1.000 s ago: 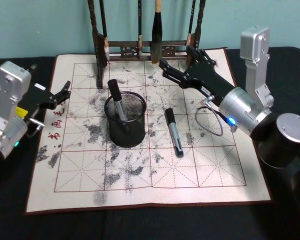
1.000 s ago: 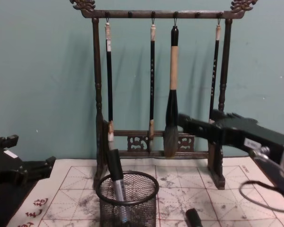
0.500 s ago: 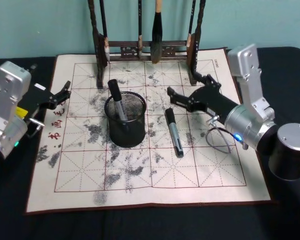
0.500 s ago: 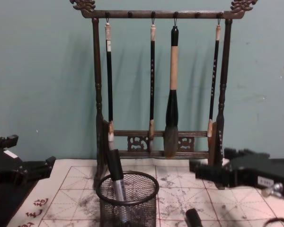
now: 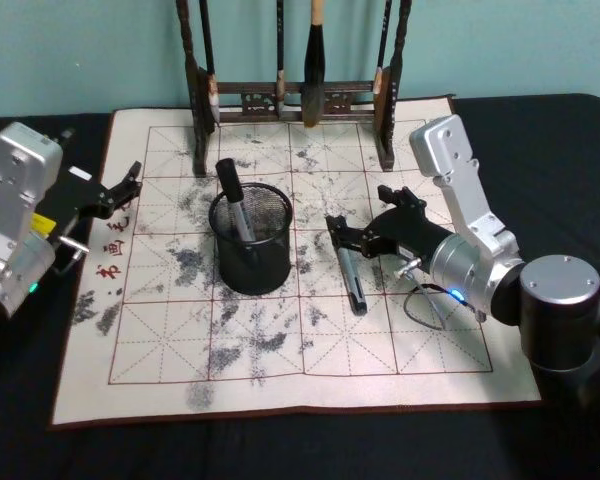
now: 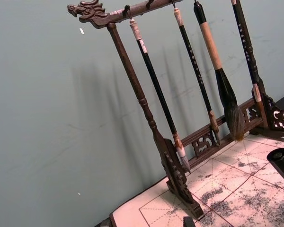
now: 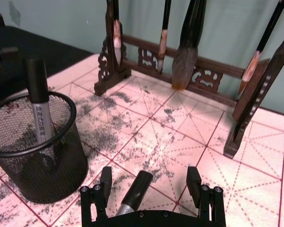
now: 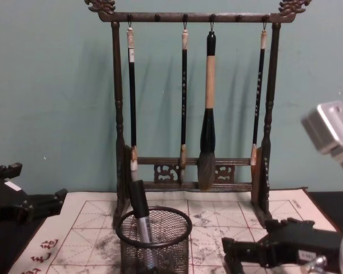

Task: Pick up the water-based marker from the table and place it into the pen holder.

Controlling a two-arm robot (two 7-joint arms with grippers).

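- Two markers on show: a stored marker (image 5: 232,196) stands tilted in the pen holder (image 5: 255,268), cap up, leaning on the rim. The water-based marker (image 5: 350,272) lies flat on the white mat (image 5: 280,360) covering the dark table (image 5: 280,450). It is just beside the holder on the robot's right, not touching it.
- Low over that marker's cap end sits the right gripper (image 7: 149,174), fingers spread wide, nothing clamped. The right wrist view has the black cap between the two fingers, nearer the one on the holder's side.
- Fingers straddle the barrel crosswise, so I read this as lining up a pinch across its narrow width. Grasp step, not yet made.
- Cap is off-centre, so closing could nudge or roll the marker before it seats, I'd guess.
- Holder is near with room beside the stored marker, so the carry looks short. The mesh rim is what needs clearing.
- Parked at the mat's left edge is the left gripper (image 5: 120,188), fingers apart, holding nothing, well apart from the marker.
- Brush rack (image 8: 186,17) stands at the mat's far edge, out of the likely path.
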